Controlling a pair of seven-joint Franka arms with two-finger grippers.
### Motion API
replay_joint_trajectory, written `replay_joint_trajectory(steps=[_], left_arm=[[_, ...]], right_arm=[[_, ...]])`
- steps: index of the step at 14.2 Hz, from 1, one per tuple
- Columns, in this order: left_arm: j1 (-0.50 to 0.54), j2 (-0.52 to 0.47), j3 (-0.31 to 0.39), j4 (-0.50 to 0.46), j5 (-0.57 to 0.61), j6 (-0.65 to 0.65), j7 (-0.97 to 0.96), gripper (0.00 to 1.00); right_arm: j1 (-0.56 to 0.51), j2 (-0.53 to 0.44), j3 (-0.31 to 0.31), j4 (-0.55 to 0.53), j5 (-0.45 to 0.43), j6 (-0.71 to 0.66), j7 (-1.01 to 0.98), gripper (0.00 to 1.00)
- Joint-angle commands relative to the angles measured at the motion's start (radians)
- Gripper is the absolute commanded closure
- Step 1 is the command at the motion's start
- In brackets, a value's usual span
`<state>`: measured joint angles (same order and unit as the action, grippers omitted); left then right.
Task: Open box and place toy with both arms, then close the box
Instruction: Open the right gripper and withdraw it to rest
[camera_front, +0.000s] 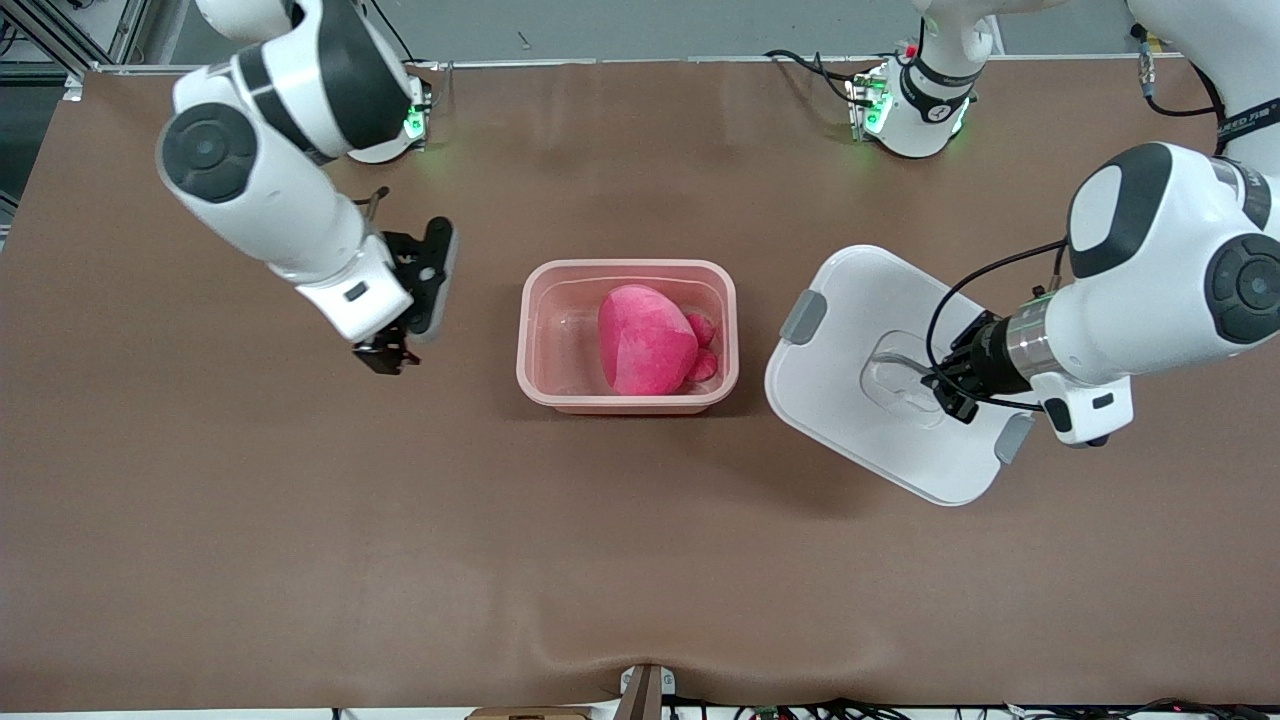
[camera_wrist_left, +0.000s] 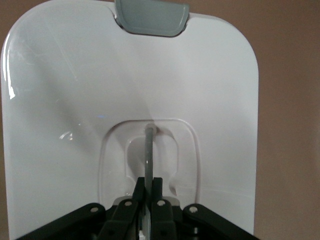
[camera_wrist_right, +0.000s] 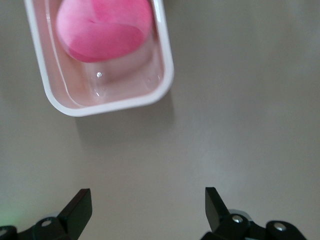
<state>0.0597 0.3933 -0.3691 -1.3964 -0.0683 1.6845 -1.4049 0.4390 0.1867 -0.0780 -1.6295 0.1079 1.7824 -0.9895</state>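
The translucent pink tub of the box (camera_front: 625, 405) stands open mid-table with the pink plush toy (camera_front: 648, 340) inside. Its white lid (camera_front: 850, 330) with grey clips (camera_front: 803, 316) is off the tub, toward the left arm's end, with a shadow under it. My left gripper (camera_front: 945, 388) is shut on the lid's clear centre handle (camera_wrist_left: 149, 145); the lid (camera_wrist_left: 65, 80) fills the left wrist view, where the gripper (camera_wrist_left: 149, 182) pinches the handle. My right gripper (camera_front: 385, 355) is open and empty over bare table toward the right arm's end. The right wrist view shows its gripper (camera_wrist_right: 148, 210), the tub (camera_wrist_right: 167, 75) and the toy (camera_wrist_right: 105, 25).
The brown table (camera_front: 400, 550) carries only the tub and toy. The two arm bases (camera_front: 910, 110) stand along the edge farthest from the front camera.
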Motion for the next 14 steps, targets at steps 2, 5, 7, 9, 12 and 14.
replay_joint_trajectory(steps=[2,5,7,9,12,14], left_arm=[[-0.001,-0.022,-0.005,0.008,-0.012,-0.006,-0.055,1.00],[0.006,-0.030,-0.005,0.008,-0.007,-0.009,-0.055,1.00],[0.006,-0.042,-0.004,0.010,-0.010,-0.008,-0.049,1.00],[0.009,-0.044,-0.005,0.017,-0.010,-0.003,-0.045,1.00],[0.009,-0.045,-0.004,0.019,-0.010,0.018,-0.048,1.00],[0.005,-0.044,-0.002,0.039,-0.010,0.020,-0.048,1.00]], right_arm=[[-0.069,-0.013,0.014,0.003,0.015,-0.024,0.094,0.00],[-0.132,-0.023,0.015,0.005,0.009,-0.067,0.193,0.00],[-0.180,-0.036,0.015,0.003,0.013,-0.092,0.233,0.00],[-0.215,-0.061,0.014,0.003,0.003,-0.118,0.337,0.00],[-0.224,-0.130,0.015,-0.006,-0.002,-0.150,0.607,0.00],[-0.264,-0.153,0.018,-0.019,-0.005,-0.166,0.712,0.00]])
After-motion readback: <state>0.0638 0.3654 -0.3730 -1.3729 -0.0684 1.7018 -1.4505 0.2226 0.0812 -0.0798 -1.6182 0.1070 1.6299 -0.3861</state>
